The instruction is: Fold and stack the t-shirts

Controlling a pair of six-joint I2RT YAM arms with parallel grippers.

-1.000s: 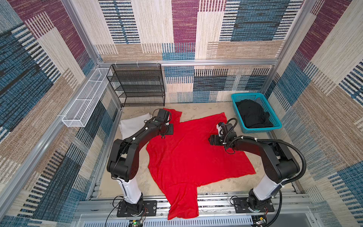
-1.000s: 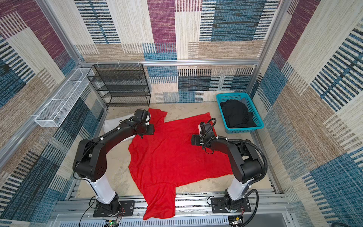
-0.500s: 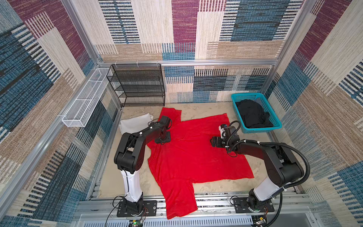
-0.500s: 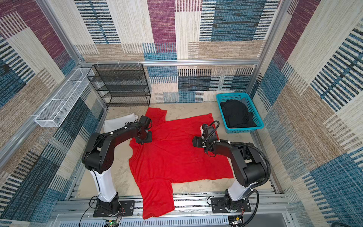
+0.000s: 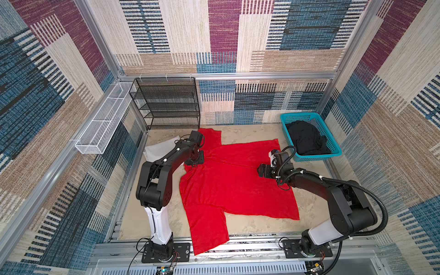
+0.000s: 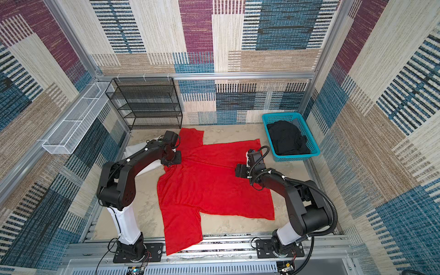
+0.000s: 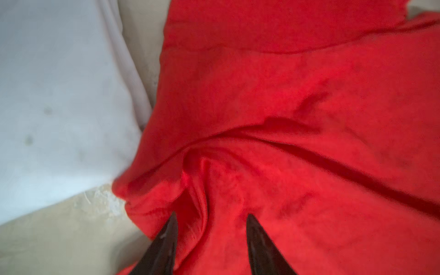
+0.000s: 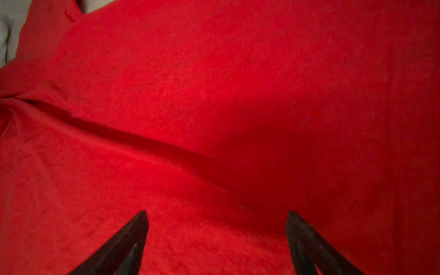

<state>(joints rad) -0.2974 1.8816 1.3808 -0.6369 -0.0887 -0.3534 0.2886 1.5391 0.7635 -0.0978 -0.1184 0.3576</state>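
Left pincer point(image 7: 210, 215) tips apart, 1 fold of red t-shirt point(image 7: 297, 107) btwn; white t-shirt point(image 7: 59, 95) alongside.

The white shirt point(image 5: 157, 149) is largely hidden behind the left arm point(image 5: 166, 164), left of centre in both top views. The black shirt point(image 5: 306, 138) is partly masked by the basket point(image 5: 300, 116) wall, at right.

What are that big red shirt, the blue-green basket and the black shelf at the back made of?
Red shirt: soft matte cloth, probably a cotton knit; it wrinkles into soft folds. Basket: teal plastic by the look, with moulded latticed walls. Shelf rack: seemingly thin black metal mesh; you can see through it.
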